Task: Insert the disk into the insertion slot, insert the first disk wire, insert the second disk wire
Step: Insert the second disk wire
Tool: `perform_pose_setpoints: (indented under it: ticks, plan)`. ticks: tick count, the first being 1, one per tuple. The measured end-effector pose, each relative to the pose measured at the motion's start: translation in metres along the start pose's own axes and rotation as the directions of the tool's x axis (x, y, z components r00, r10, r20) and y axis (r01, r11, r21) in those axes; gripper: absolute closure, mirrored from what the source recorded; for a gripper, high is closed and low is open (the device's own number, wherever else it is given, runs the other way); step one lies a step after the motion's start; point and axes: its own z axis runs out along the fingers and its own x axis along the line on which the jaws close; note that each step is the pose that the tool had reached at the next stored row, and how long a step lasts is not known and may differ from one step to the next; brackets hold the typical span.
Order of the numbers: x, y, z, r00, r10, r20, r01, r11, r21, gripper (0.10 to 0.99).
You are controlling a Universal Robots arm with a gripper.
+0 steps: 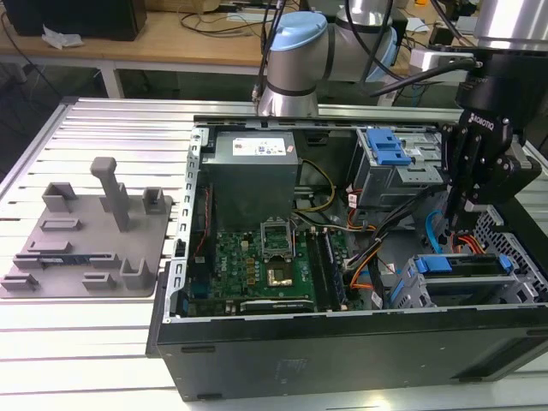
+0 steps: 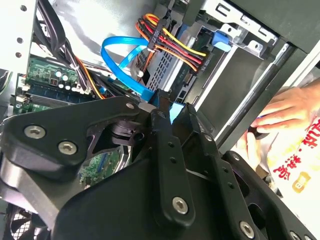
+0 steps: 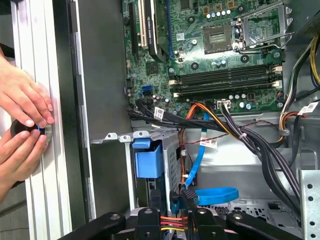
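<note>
the gripper [image 1: 467,218] hangs at the right of the exterior view, inside the open computer case [image 1: 342,342], fingers pinched narrow on the light-blue second disk wire [image 2: 127,62]. just below it, lower right, the disk [image 1: 458,265] sits in the insertion slot [image 1: 514,287]. a person's hands [image 3: 22,125] rest outside the case wall.

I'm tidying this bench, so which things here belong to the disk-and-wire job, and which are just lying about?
Job:
- thin flat light-blue cable
- gripper, at that cable's end
- grey perforated sheet-metal drive cage
- blue-framed disk

Lying about:
- grey plastic fixture plate with pegs
- green motherboard
- person's hands
</note>
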Motion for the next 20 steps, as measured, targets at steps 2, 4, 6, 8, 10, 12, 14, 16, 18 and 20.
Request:
perform_pose_setpoints:
  ticks: [2, 4, 6, 8, 10, 12, 14, 16, 18, 20]
  plan:
    - [-0.0001, 0.0, 0.0001, 1.0, 0.0, 0.0, 0.0, 1.0, 0.0, 0.78]
    - [-0.0002, 0.0, 0.0003, 1.0, 0.0, 0.0002, 0.0, 1.0, 0.0, 0.78]
    - [-0.0002, 0.0, 0.0004, 1.0, 0.0, 0.0001, 0.0, 1.0, 0.0, 0.78]
    - [-0.0003, 0.0, 0.0006, 1.0, 0.0, 0.0001, 0.0, 1.0, 0.0, 0.78]
    - [-0.0003, 0.0, 0.0009, 1.0, 0.0, 0.0001, 0.0, 1.0, 0.0, 0.78]
    - [-0.0004, 0.0, 0.0011, 1.0, 0.0, 0.0001, 0.0, 1.0, 0.0, 0.78]
    - [-0.0005, 0.0, 0.0014, 1.0, 0.0, 0.0001, 0.0, 1.0, 0.0, 0.78]
    - [-0.0006, 0.0001, 0.0016, 1.0, 0.0, 0.0001, 0.0, 1.0, 0.0, 0.925]
    - [-0.0006, 0.0, 0.0018, 1.0, 0.0, 0.0001, 0.0, 1.0, 0.0, 0.925]
    - [-0.0006, 0.0001, 0.0018, 1.0, 0.0, 0.0, 0.0, 1.0, 0.0, 0.925]
